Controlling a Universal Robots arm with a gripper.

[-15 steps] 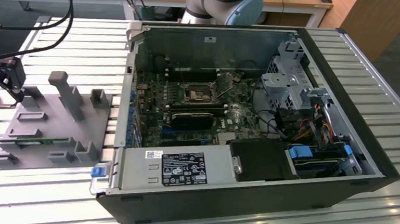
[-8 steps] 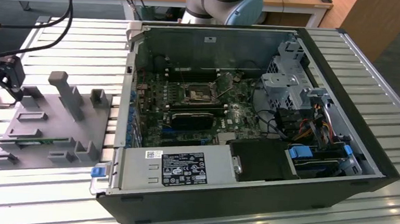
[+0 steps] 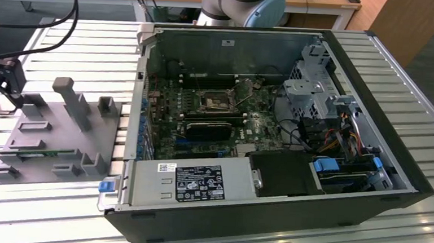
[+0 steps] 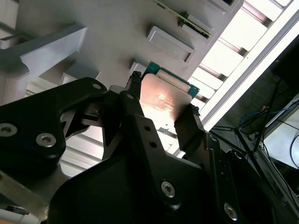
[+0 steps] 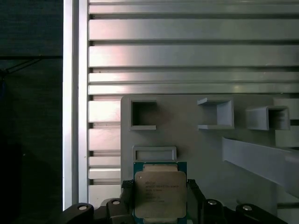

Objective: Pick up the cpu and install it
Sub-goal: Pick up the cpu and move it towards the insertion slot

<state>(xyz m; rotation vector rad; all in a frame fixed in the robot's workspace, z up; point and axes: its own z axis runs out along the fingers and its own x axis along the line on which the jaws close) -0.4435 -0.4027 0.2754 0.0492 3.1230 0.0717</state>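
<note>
A slatted metal table (image 3: 411, 82) carries a grey fixture tray (image 3: 57, 139) and an open computer case (image 3: 218, 223).

The jaws hide two side edges of the cpu (image 5: 160, 195) in the first wrist view, and the picture's edge crops a third. In the exterior view, at nine o'clock, it is perhaps there but too small to tell.

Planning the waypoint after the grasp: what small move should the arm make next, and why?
Probably a short straight lift. The gripper clasps the cpu on two sides at the grey fixture, whose posts stand nearby; the socket sits inside the open computer case.
</note>
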